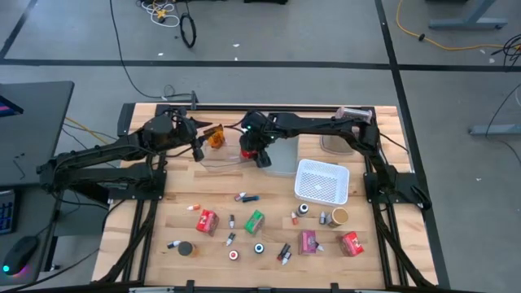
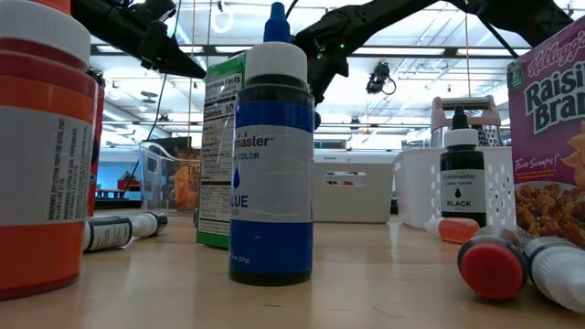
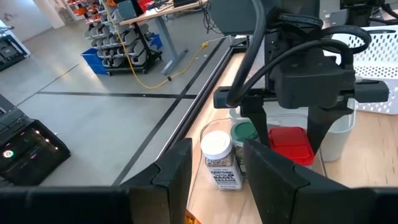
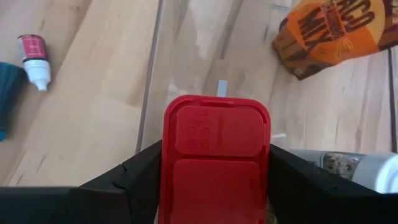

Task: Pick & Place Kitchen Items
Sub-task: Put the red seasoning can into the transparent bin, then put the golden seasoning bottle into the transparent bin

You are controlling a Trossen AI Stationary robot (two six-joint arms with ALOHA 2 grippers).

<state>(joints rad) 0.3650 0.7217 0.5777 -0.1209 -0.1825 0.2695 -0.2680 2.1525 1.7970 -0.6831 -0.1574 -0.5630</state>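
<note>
My right gripper is shut on a red box with a moulded lid, above the clear bin at the table's far middle. In the bin are an orange packet, a white-lidded jar and a green-lidded jar. My left gripper hovers over the bin's left end. Its fingers stand apart and hold nothing. My right gripper pinches the red box by two opposite sides, just below its lid, between its two fingers. The fingers slant down at it from the table's right side. The box hangs lid-up, clear of the bin's floor.
A grey bin and a white perforated bin stand right of the clear one. Red, green and pink boxes, jars and tiny bottles lie scattered over the near half. A blue bottle fills the low view's front.
</note>
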